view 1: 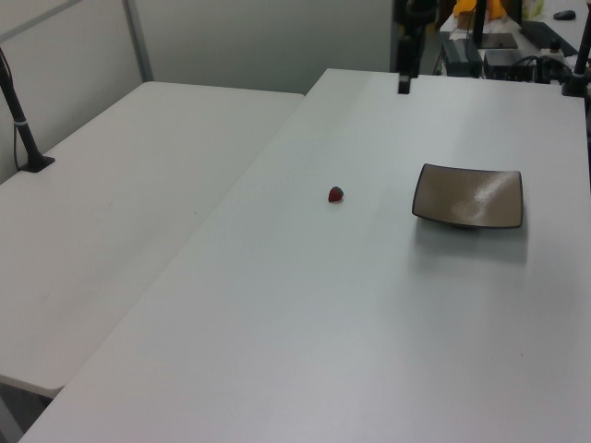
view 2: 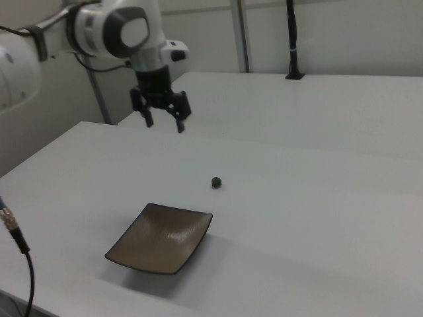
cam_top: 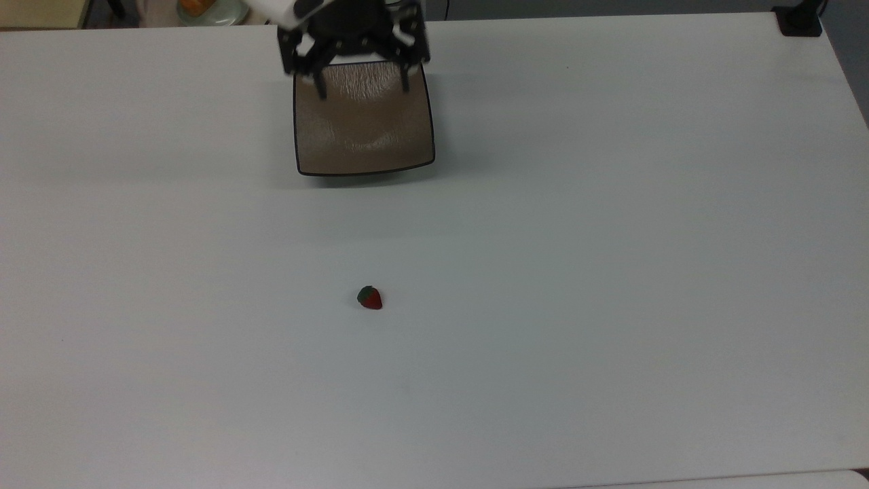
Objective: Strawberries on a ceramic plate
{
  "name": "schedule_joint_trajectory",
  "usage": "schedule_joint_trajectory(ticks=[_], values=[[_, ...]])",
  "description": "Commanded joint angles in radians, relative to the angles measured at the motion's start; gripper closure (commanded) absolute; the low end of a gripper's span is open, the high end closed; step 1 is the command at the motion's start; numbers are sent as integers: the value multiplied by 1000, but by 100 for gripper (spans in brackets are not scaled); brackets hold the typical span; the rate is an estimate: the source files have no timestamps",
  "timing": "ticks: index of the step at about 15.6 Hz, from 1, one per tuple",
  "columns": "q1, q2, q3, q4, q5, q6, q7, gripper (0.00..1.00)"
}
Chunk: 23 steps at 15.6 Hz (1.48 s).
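Observation:
A tiny red strawberry (cam_top: pixel 370 298) with a dark green cap lies alone on the white table, well below the plate in the top view. It also lies on the table in the left view (view 1: pixel 336 194) and the right view (view 2: pixel 216 181). The square taupe ceramic plate (cam_top: pixel 366 139) with a thin dark rim is empty (view 1: pixel 469 196) (view 2: pixel 162 238). My gripper (cam_top: pixel 362 85) hangs open and empty, high over the plate's far edge in the top view. In the right view the gripper (view 2: pixel 164 123) is well above the table, its fingers spread wide.
The white table (cam_top: pixel 611 272) stretches wide around both things. A black clamp base (cam_top: pixel 800 20) sits at the top view's upper right corner. A round pale plate with orange food (cam_top: pixel 204 8) lies beyond the far edge. A second table (view 1: pixel 120 185) adjoins on the left view's left.

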Motion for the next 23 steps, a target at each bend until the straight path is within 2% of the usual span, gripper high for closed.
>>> schedule_joint_trajectory(ticks=[1, 10, 17, 23], values=[[-23, 83, 2, 42, 18, 108, 3, 0], [-63, 284, 44, 38, 17, 370, 13, 0], [-63, 382, 46, 27, 9, 530, 13, 0], [-59, 445, 68, 22, 1, 642, 13, 0]])
